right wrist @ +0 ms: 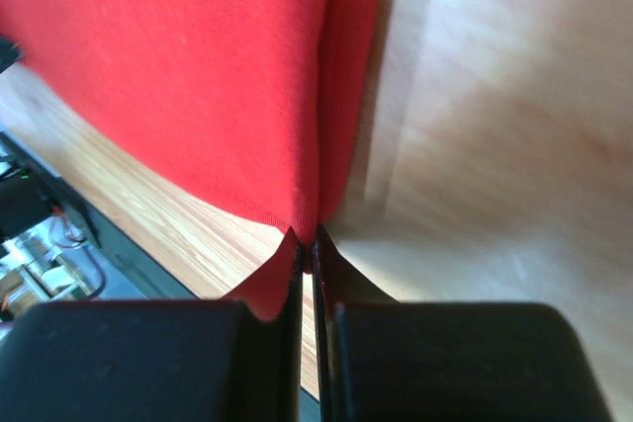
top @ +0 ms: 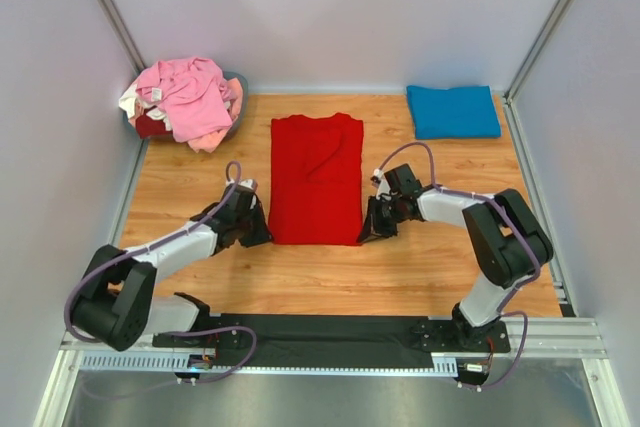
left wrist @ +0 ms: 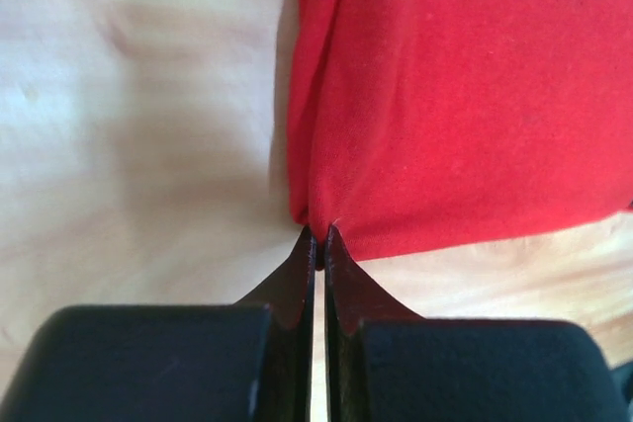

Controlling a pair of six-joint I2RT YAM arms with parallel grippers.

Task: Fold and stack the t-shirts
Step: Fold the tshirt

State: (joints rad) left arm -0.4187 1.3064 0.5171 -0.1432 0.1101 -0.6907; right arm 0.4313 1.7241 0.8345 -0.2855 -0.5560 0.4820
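Left tool [top: 262, 231] clenched on the near-left corner of the red t-shirt [top: 316, 182]; right tool [top: 368, 231] clenched on its near-right corner (both wrist views show the hem nipped right at the tips, jaws all but touching).

Counter [top: 430, 272]: pale wood, walls at left, right and far sides.

Red t-shirt: flat at centre, folded to a tall rectangle, long axis running near to far, near hem between the two tools.

Crumpled heap [top: 150, 119]: far-left corner, unfolded, pink t-shirt [top: 190, 97] on top.

Blue t-shirt [top: 452, 111]: far right, folded into a neat rectangle, well apart from the red one.
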